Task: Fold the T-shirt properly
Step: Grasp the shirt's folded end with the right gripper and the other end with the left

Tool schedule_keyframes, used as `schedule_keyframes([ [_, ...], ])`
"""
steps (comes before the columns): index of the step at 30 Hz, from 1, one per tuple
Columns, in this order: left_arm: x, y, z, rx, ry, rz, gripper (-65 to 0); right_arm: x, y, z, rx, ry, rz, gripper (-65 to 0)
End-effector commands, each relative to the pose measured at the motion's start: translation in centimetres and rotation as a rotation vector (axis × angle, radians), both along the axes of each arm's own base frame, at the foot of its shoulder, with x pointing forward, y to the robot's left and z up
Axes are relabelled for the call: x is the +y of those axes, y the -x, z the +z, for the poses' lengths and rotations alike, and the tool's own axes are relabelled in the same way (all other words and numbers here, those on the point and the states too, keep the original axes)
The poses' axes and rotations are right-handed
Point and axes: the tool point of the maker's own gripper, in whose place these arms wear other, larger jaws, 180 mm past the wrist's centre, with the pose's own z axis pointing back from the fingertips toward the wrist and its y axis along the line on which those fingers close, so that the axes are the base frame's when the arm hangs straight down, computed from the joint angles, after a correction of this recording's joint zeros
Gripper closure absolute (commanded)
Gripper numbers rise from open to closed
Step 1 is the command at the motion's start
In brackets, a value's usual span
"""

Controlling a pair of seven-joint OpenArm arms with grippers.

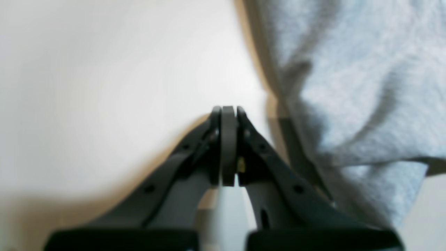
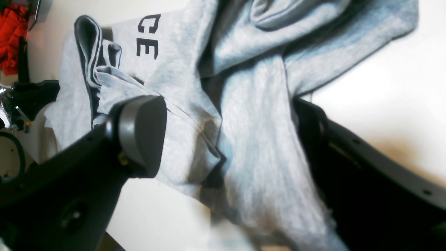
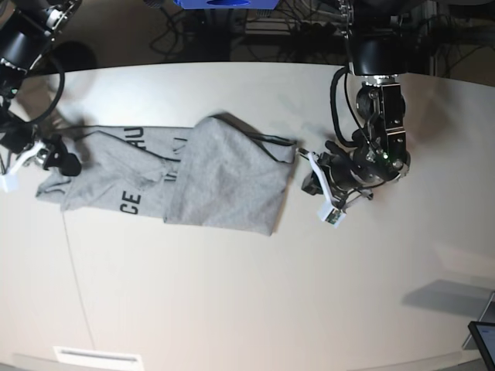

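Observation:
The T-shirt [image 3: 201, 182] lies crumpled on the table, heather grey, with black letters "CE" [image 3: 131, 202] showing near its left end. My right gripper [image 3: 58, 154] is at the shirt's left end. In the right wrist view it stands open [image 2: 226, 136], and a bunched fold of the T-shirt [image 2: 258, 146] runs between its wide-apart fingers [image 2: 139, 132]. My left gripper [image 3: 308, 164] sits just off the shirt's right edge. In the left wrist view it is shut [image 1: 228, 111] on nothing, over bare table, with the T-shirt [image 1: 366, 87] a little to its right.
The pale table [image 3: 271, 294] extends well in front of the shirt. Cables and a blue object [image 3: 224, 3] lie beyond the far edge. A dark screen corner [image 3: 483, 340] shows at the bottom right. Something red [image 2: 12, 38] shows at the right wrist view's left edge.

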Motion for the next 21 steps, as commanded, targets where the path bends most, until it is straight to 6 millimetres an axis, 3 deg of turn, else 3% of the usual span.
schedule_keyframes([
  [1, 0.2, -0.5, 0.7, -0.017, -0.012, -0.005, 0.0, 0.3, 2.5, -2.3, 0.143, 0.045, 0.053, -49.9],
  [5, -1.0, -0.3, 0.4, -0.01, -0.019, -0.053, 0.0, 1.8, 2.5, -2.8, 0.144, 0.009, 0.057, -49.9],
  [11, -0.9, -0.3, 0.4, -0.011, -0.02, -0.05, 0.0, 2.8, 2.5, -3.0, 0.142, -0.011, 0.059, -47.3],
  [16, -0.2, -0.3, 0.4, -0.011, -0.038, -0.051, 0.0, 2.7, 2.3, -2.9, 0.137, -0.009, 0.056, -33.8],
  [21, 0.2, -0.3, 0.5, -0.012, -0.042, -0.043, 0.0, 2.7, 1.8, -2.7, 0.125, -0.009, 0.055, -12.2],
])
